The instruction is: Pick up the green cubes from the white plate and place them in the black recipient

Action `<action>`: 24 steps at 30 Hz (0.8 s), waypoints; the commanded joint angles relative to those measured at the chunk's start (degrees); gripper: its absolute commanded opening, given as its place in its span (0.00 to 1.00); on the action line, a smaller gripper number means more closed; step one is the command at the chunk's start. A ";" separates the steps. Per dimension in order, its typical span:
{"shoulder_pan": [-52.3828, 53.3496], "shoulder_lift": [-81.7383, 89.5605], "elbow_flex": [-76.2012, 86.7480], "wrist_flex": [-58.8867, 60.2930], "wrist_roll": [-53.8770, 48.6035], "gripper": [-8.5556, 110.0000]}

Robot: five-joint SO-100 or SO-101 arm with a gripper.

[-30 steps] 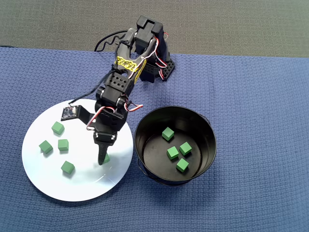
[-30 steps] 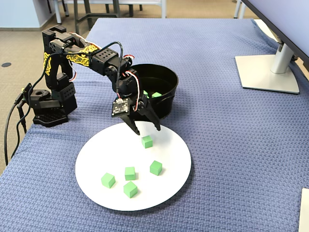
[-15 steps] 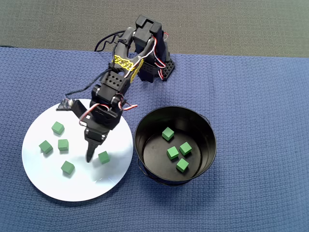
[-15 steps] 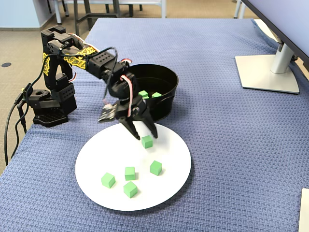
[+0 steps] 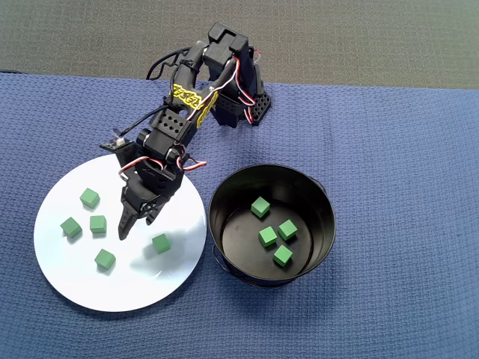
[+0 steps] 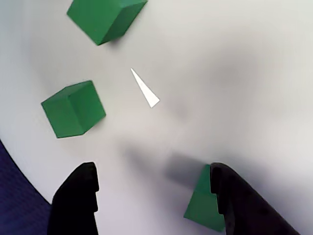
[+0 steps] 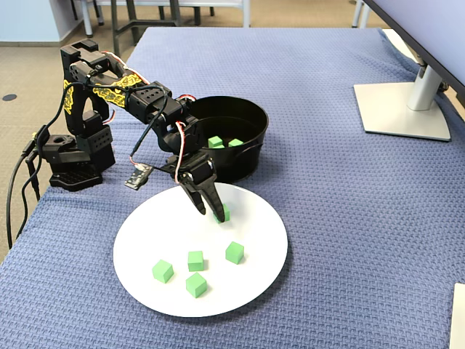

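Observation:
The white plate (image 5: 71,273) lies left of the black recipient (image 5: 313,196) in the overhead view. Several green cubes rest on the plate, one at the right (image 5: 160,243) and a group at the left (image 5: 98,224). Several more cubes (image 5: 267,237) lie inside the recipient. My gripper (image 5: 136,226) hangs open low over the plate's middle, between the lone cube and the group. In the wrist view the gripper (image 6: 151,171) holds nothing. One cube (image 6: 201,205) sits just inside the right finger (image 6: 234,205), and two cubes (image 6: 73,108) lie ahead. In the fixed view a finger partly hides that cube (image 7: 223,212).
The arm's black base (image 5: 236,105) stands at the back of the blue woven cloth (image 5: 404,164). A grey monitor foot (image 7: 403,109) sits far right in the fixed view. The recipient's wall (image 7: 251,156) rises close behind the gripper.
My gripper has swung left across the plate, off the lone cube, and its wrist has turned. The jaws now stand spread. No cube has moved.

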 commanded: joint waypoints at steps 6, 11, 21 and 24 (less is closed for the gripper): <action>-2.11 2.29 -5.80 9.05 8.96 0.27; -3.96 -1.23 -10.55 13.10 12.04 0.27; -4.22 -13.80 -24.79 20.13 18.02 0.27; -3.96 -16.00 -27.60 20.57 17.05 0.27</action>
